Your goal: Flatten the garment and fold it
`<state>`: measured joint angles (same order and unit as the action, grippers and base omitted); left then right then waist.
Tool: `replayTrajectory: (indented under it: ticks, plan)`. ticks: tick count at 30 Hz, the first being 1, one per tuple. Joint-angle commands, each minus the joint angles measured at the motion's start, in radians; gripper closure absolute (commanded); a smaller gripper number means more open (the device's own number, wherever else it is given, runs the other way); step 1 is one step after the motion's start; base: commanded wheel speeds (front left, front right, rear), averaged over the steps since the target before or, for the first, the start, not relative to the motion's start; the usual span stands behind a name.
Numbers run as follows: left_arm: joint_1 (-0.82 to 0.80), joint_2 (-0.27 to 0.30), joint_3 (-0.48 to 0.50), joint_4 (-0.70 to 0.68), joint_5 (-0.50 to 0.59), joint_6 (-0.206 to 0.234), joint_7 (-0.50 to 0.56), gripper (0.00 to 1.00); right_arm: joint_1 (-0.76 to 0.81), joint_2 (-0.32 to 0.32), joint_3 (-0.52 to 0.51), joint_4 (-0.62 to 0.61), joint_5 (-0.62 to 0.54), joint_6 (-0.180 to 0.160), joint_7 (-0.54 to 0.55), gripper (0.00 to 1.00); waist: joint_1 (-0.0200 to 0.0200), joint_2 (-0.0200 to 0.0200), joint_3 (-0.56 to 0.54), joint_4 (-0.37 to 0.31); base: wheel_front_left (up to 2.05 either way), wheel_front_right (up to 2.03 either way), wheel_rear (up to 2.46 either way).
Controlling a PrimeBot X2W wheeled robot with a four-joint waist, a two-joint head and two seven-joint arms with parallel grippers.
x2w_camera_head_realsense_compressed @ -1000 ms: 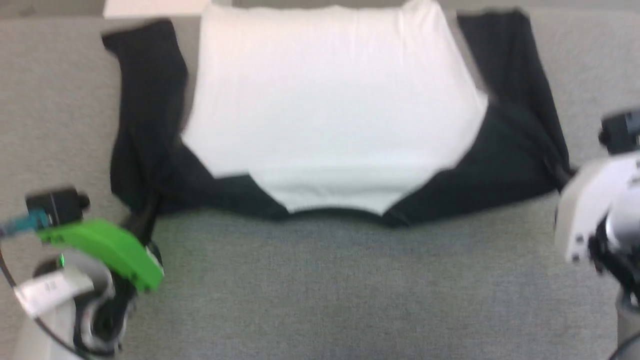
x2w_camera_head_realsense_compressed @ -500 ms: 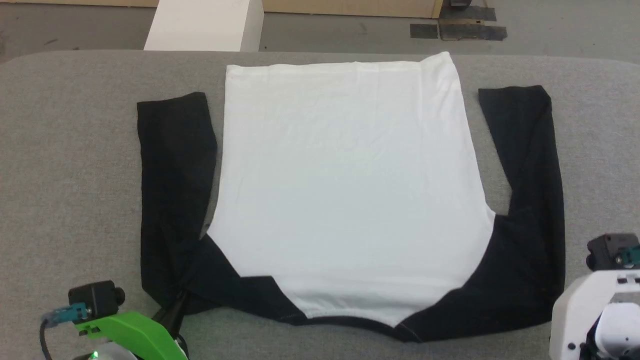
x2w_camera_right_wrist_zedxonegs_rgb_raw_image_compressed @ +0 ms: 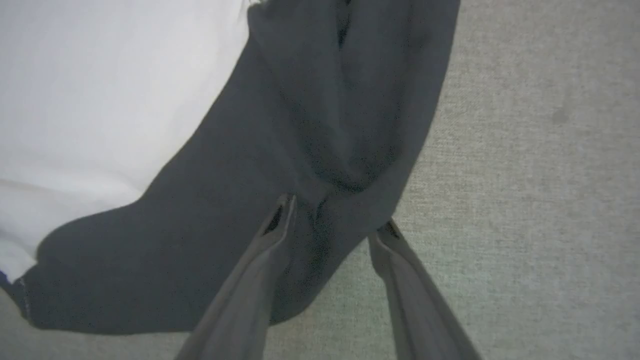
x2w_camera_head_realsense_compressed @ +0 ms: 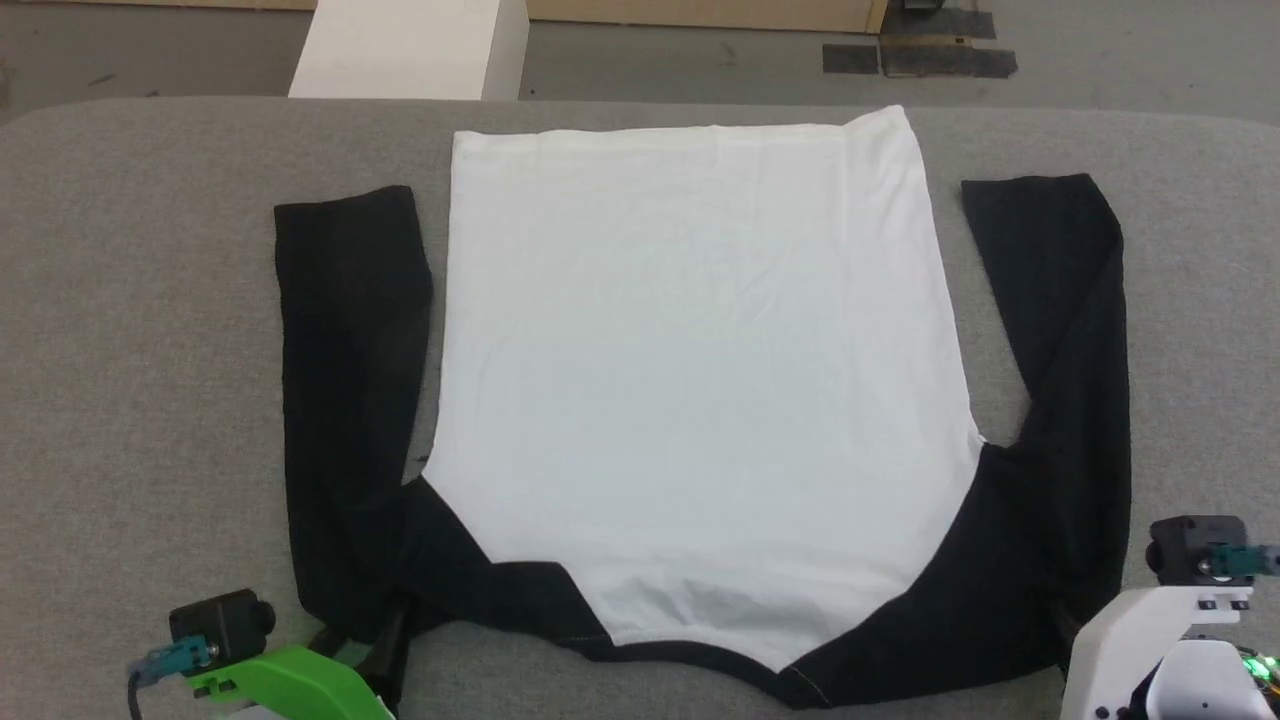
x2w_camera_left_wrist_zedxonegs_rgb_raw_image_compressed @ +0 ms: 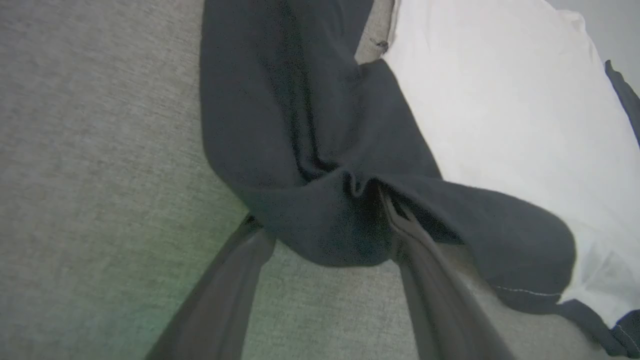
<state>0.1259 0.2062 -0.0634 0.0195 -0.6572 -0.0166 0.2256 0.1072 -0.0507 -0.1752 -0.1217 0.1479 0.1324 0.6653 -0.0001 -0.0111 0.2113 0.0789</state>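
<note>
on the grey table (x2w_camera_head_realsense_compressed: 150, 300), left gripper (x2w_camera_left_wrist_zedxonegs_rgb_raw_image_compressed: 320, 215) and right gripper (x2w_camera_right_wrist_zedxonegs_rgb_raw_image_compressed: 336, 214) gape, straddling the garment (x2w_camera_head_realsense_compressed: 690, 350).

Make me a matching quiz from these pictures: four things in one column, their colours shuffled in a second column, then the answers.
Things:
1. shirt body
2. shirt sleeves
3. table cover
4. left arm shell

Colours:
A. grey
B. green
C. white
D. black

Pairs: 1-C, 2-D, 3-A, 4-B.
</note>
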Motion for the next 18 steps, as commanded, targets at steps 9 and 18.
replayTrajectory:
  ticks: [9,18]
  plan:
    - [0.009,0.033,0.043,-0.015,0.103,0.036,-0.166,0.0,0.02,0.0,-0.076,0.014,0.008,-0.002,-0.383,0.0,0.0001,0.0111,-0.044,0.022,0.0,0.0,0.0]
    - [-0.119,0.103,0.102,-0.005,0.145,0.007,-0.308,0.0,-0.021,0.0,-0.004,0.035,0.013,-0.002,-0.749,0.0,0.0001,0.0111,0.007,-0.019,0.0,0.0,0.0]
